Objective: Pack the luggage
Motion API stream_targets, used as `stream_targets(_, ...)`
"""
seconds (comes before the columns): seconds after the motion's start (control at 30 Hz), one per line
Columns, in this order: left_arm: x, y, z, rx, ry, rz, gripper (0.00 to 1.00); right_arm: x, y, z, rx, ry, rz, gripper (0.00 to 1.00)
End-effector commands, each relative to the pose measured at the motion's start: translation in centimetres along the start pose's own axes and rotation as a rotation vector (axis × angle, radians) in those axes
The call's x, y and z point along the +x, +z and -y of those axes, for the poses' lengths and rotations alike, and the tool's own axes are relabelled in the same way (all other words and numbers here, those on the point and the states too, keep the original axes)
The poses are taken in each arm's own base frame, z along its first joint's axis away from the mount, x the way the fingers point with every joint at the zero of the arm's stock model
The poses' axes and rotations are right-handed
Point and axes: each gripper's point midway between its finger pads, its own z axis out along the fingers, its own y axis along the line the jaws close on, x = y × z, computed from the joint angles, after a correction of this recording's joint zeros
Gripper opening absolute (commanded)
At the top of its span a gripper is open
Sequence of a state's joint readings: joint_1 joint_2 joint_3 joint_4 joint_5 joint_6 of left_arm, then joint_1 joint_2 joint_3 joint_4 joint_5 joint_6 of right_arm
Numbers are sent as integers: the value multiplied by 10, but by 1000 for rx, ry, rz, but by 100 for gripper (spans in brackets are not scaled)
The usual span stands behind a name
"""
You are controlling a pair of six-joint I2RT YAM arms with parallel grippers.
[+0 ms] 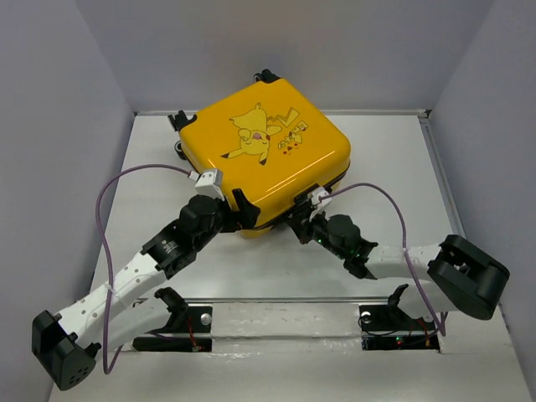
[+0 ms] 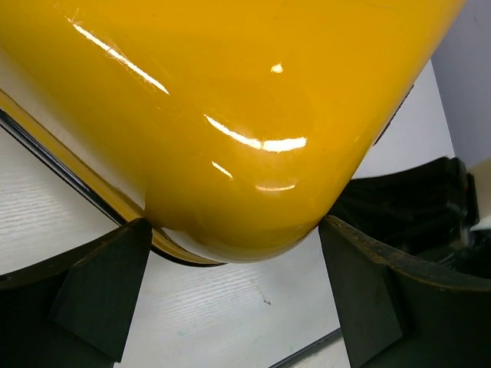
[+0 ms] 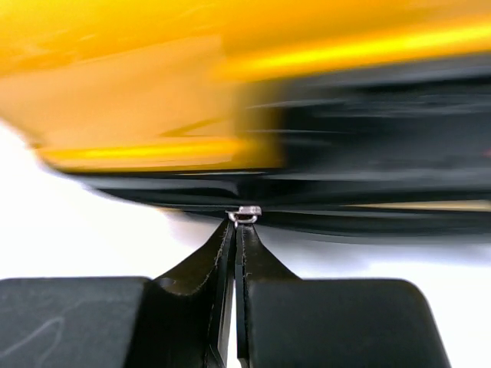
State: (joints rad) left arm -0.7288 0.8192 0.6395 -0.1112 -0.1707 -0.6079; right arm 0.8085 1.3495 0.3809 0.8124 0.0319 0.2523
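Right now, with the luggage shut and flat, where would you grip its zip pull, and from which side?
Pinch the metal zip pull by its tab, coming level from the near side, as the right gripper does. It juts from the dark side seam of the luggage, so a narrow pinch suits.

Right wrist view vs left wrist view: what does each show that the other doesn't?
Right wrist only: right claw pinched shut on a small silver metal zipper pull at the glossy yellow hard-shell suitcase seam; image blurred. Left wrist only: left claw open, fingers flanking the suitcase's rounded corner. Both: the suitcase and the white table.
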Motion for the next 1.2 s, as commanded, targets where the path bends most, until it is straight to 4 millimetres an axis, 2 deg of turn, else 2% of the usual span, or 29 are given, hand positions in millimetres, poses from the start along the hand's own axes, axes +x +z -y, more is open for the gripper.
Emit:
stream_targets(0.0,-73,7,75,246,-37,201,99,7,0,-87,-154,-42,-8,7)
stream_targets(0.03,-77,7,80,256,-38,206,99,12,1,-100,-173,-45,-19,7)
stream_targets(0.07,-85,8,88,271,-36,214,99,23,-3,-124,-219,-53,-40,7)
stream_targets(0.13,-97,7,103,301,-36,224,99,31,7,-143,-229,-42,-50,7)
stream_targets(0.17,-100,6,108,312,-36,225,99,50,8,-156,-254,-34,-90,7)
stream_targets(0.2,-108,4,117,332,-37,237,99,46,13,-171,-286,-13,-69,7)
stream_targets(0.23,-107,5,118,333,-36,230,99,51,17,-180,-299,-9,-78,7)
stream_targets(0.3,-117,0,130,364,-45,243,99,61,24,-199,-328,6,-91,7)
stream_targets(0.33,-120,-1,137,376,-48,245,99,71,31,-219,-368,9,-98,7)
stream_targets(0.4,-118,1,145,388,-49,234,99,80,35,-243,-419,48,-91,7)
stream_targets(0.43,-117,3,146,384,-42,224,99,70,38,-249,-428,94,-50,7)
stream_targets(0.53,-127,-2,154,400,-50,243,99,66,29,-249,-448,139,-16,7)
stream_targets(0.57,-130,-3,153,392,-38,247,99,64,25,-243,-430,130,-4,7)
stream_targets(0.6,-131,-1,145,340,-23,246,99,60,22,-234,-402,122,14,7)
stream_targets(0.63,-139,-5,147,337,-10,264,99,41,12,-232,-411,146,60,7)
stream_targets(0.67,-140,-7,147,334,-7,266,99,38,5,-225,-404,149,68,7)
stream_targets(0.7,-140,-9,149,351,-9,261,99,53,-8,-206,-369,134,28,7)
stream_targets(0.73,-134,-6,150,358,-8,245,99,55,-16,-197,-353,132,19,7)
stream_targets(0.77,-130,-5,151,367,-23,229,99,38,-28,-194,-358,161,42,7)
stream_targets(0.83,-116,4,153,391,-36,193,99,59,-47,-173,-325,133,-46,7)
stream_targets(0.9,-104,13,157,407,-50,162,99,59,-67,-164,-322,149,-95,7)
stream_targets(1.0,-89,25,163,418,-54,127,99,55,-76,-163,-318,135,-141,7)
stream_targets(1.1,-86,35,179,443,-51,113,99,46,-80,-177,-376,152,-158,7)
stream_targets(1.17,-95,37,195,464,-35,127,99,51,-72,-197,-423,153,-188,7)
